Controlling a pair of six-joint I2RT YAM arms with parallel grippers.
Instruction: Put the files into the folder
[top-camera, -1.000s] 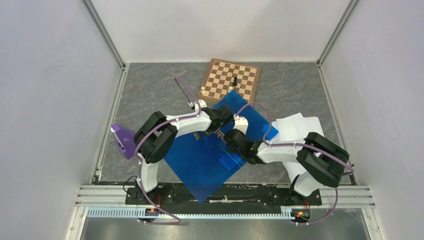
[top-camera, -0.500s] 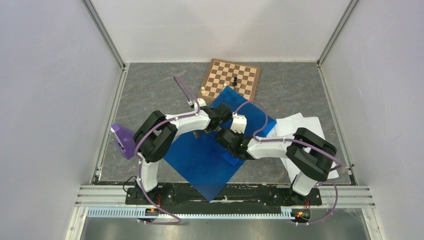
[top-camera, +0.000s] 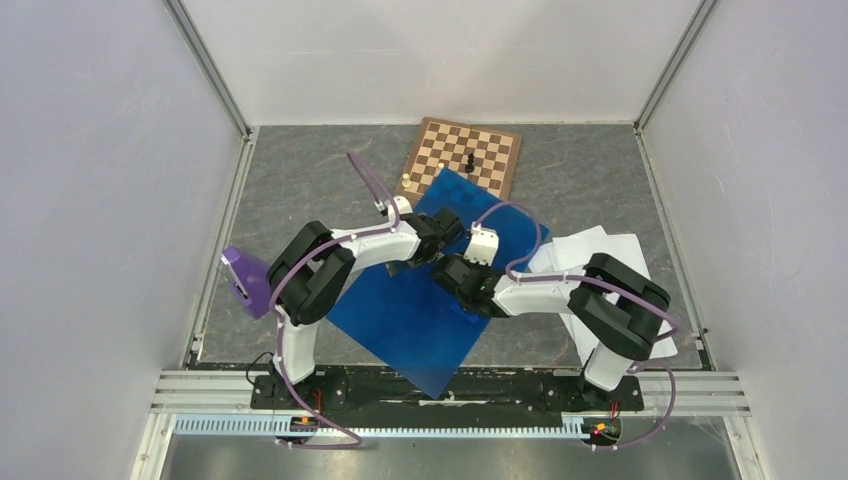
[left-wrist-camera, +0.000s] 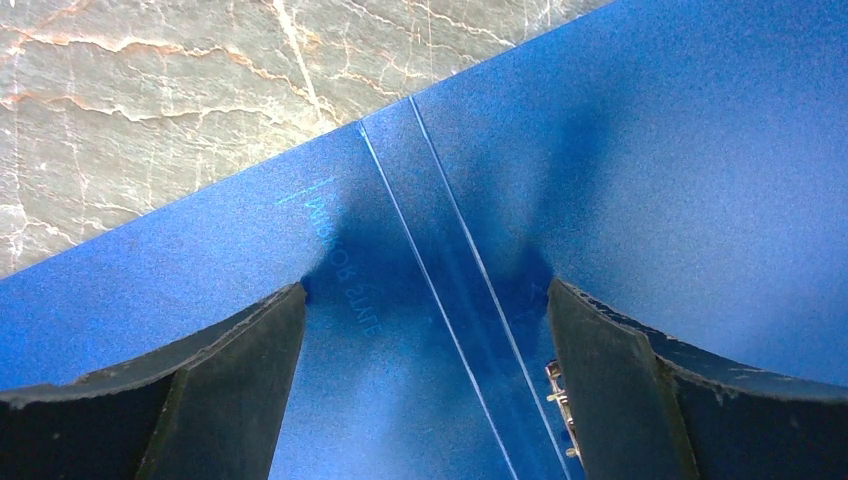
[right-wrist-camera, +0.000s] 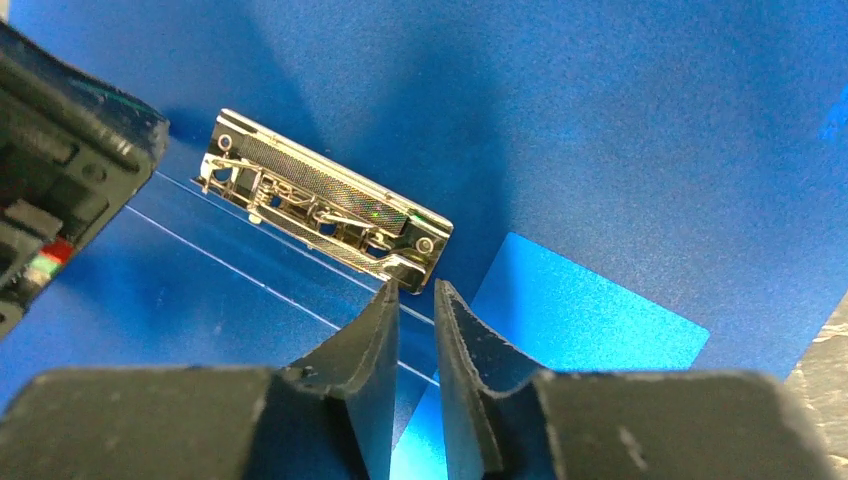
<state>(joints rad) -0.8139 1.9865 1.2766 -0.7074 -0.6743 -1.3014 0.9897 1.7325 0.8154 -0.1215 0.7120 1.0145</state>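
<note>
The blue folder (top-camera: 400, 320) lies open on the table, its far flap (top-camera: 505, 240) tilted up near the chessboard. My left gripper (top-camera: 447, 243) is open, and in the left wrist view its fingers (left-wrist-camera: 426, 288) straddle the spine creases of the folder (left-wrist-camera: 650, 150). My right gripper (top-camera: 447, 268) is slightly open and empty. Its tips (right-wrist-camera: 415, 285) sit just short of the metal clip (right-wrist-camera: 320, 205) on the folder's inside (right-wrist-camera: 600, 120). The files (top-camera: 600, 255), loose white sheets, lie on the table at the right, partly under the right arm.
A wooden chessboard (top-camera: 440, 150) with a black piece (top-camera: 469, 160) and a light piece (top-camera: 406, 181) lies behind the folder. A purple object (top-camera: 245, 280) sits by the left arm. Grey walls enclose the table on three sides.
My right gripper has moved only a little over the folder, close to the left gripper. The folder has shifted and turned a little. The left arm has hardly moved.
</note>
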